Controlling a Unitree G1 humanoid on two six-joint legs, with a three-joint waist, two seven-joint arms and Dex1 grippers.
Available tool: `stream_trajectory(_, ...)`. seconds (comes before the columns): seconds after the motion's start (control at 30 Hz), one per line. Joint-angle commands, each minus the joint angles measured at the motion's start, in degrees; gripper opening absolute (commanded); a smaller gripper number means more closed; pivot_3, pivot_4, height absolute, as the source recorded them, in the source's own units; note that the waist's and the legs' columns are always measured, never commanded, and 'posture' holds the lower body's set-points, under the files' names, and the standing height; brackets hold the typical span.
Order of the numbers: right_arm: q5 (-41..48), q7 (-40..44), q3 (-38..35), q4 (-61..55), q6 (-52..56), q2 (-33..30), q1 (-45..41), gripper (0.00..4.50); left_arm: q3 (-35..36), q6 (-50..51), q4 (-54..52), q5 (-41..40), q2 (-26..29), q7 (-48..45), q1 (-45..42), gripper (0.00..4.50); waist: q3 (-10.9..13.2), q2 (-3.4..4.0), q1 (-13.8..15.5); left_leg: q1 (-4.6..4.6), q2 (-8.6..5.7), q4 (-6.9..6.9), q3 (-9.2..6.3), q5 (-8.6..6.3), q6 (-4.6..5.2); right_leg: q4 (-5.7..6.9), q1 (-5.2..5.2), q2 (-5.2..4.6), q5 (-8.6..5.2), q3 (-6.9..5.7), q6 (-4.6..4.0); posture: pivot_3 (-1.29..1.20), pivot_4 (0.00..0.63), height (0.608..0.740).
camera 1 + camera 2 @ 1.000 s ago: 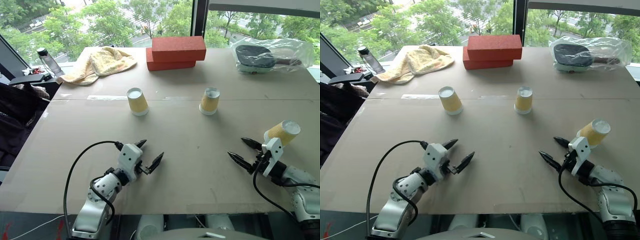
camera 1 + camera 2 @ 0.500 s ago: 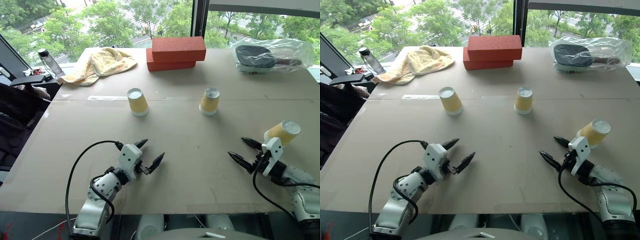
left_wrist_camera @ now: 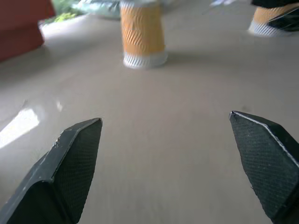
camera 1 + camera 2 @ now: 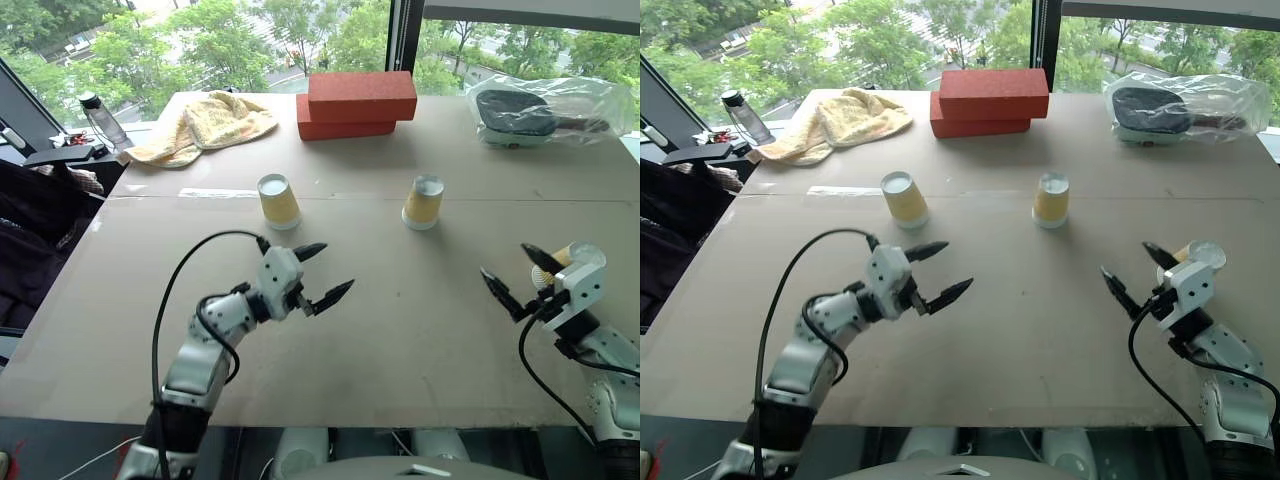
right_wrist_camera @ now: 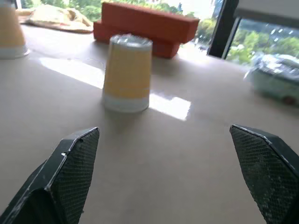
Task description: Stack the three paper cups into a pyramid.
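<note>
Table (image 4: 400, 330), tan top, items L to R:
- Water bottle (image 4: 95, 116), upright, far L edge.
- Yellow towel (image 4: 205, 122), crumpled, far L corner.
- Left gripper (image 4: 318, 270): raised over table near front-L, fingers spread wide, nothing in it, apart from every cup.
- Left cup (image 4: 278, 201): upside down, mid-table, just beyond left gripper.
- Red bricks (image 4: 355, 103): two, stacked, far centre.
- Middle cup (image 4: 423, 201): upside down, level w/ left cup, well apart from it.
- Right gripper (image 4: 512, 275): above table's R side, fingers spread wide, empty.
- Right cup (image 4: 575, 256): upside down, near R edge, partly hidden behind right gripper's body; contact can't be told.
- Clear plastic bag (image 4: 545, 108) w/ dark item inside, far R corner.

No cup on another; pyramid not built.
</note>
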Motion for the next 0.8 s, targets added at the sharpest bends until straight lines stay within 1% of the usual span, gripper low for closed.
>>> stream_trajectory(0.03, 0.64, -7.32, -6.63, -4.70, 1.11, 0.15, 0.65, 4.42, -0.98, 5.00, -1.99, -4.27, 2.58, -6.58, -5.95, 4.50, 0.00, 0.01, -0.19, -0.02, -0.16, -0.04, 0.00, 0.01, -0.01, -0.06, -0.03, 0.01, -0.01, 0.00, 0.02, 0.00, 0.150, 0.730)
stream_trajectory(0.17, 4.80, -10.72, -8.97, -6.52, 10.65, -0.53, 2.40, 4.42, -2.29, 12.71, -3.23, -7.54, 6.66, -12.89, -12.21, 4.50, 0.03, 0.03, -0.38, 0.02, -0.13, -0.21, -0.06, 0.01, -0.03, -0.06, -0.08, 0.12, -0.10, 0.01, 0.13, 0.00, 0.150, 0.730)
stream_trajectory(0.33, 5.23, -11.02, -7.94, -7.20, 16.70, -1.27, 4.24, 4.42, -2.52, 18.52, -5.27, -7.74, 10.87, -15.04, -14.50, 4.50, 0.07, 0.08, -0.40, 0.04, -0.14, -0.19, -0.07, 0.01, -0.03, -0.01, -0.08, 0.13, -0.11, 0.16, 0.12, 0.00, 0.150, 0.730)
stream_trajectory(0.5, 6.41, -11.44, -8.46, -5.34, 19.50, -0.62, 3.42, 4.42, -1.32, 20.61, -8.22, -7.09, 11.93, -13.21, -14.47, 4.50, 0.09, 0.05, -0.41, 0.02, -0.21, -0.14, -0.04, 0.00, -0.02, -0.01, -0.07, 0.05, -0.11, 0.28, 0.13, 0.00, 0.150, 0.730)
stream_trajectory(0.67, 6.96, -10.22, -7.74, -4.65, 20.36, -0.85, 2.36, 4.42, 0.29, 23.17, -10.91, -9.14, 11.72, -10.85, -14.24, 4.50, 0.09, 0.05, -0.28, 0.00, -0.21, -0.14, -0.10, 0.00, -0.02, -0.01, -0.07, 0.06, -0.11, 0.25, 0.12, 0.00, 0.150, 0.730)
stream_trajectory(0.73, 7.53, -9.60, -7.63, -4.41, 20.70, -0.69, 2.11, 4.42, 1.20, 24.69, -11.68, -10.48, 11.51, -9.94, -14.03, 4.50, 0.09, 0.05, -0.22, -0.01, -0.21, -0.14, -0.12, 0.00, -0.02, -0.01, -0.08, 0.06, -0.11, 0.22, 0.12, 0.00, 0.150, 0.730)
stream_trajectory(0.8, 7.50, -8.96, -7.34, -4.25, 20.60, -0.81, 1.79, 4.42, 2.82, 29.07, -12.30, -13.87, 11.09, -8.11, -14.32, 4.50, 0.09, 0.05, -0.17, -0.01, -0.21, -0.14, -0.12, 0.00, -0.02, -0.01, -0.07, 0.06, -0.10, 0.22, 0.12, 0.00, 0.150, 0.730)
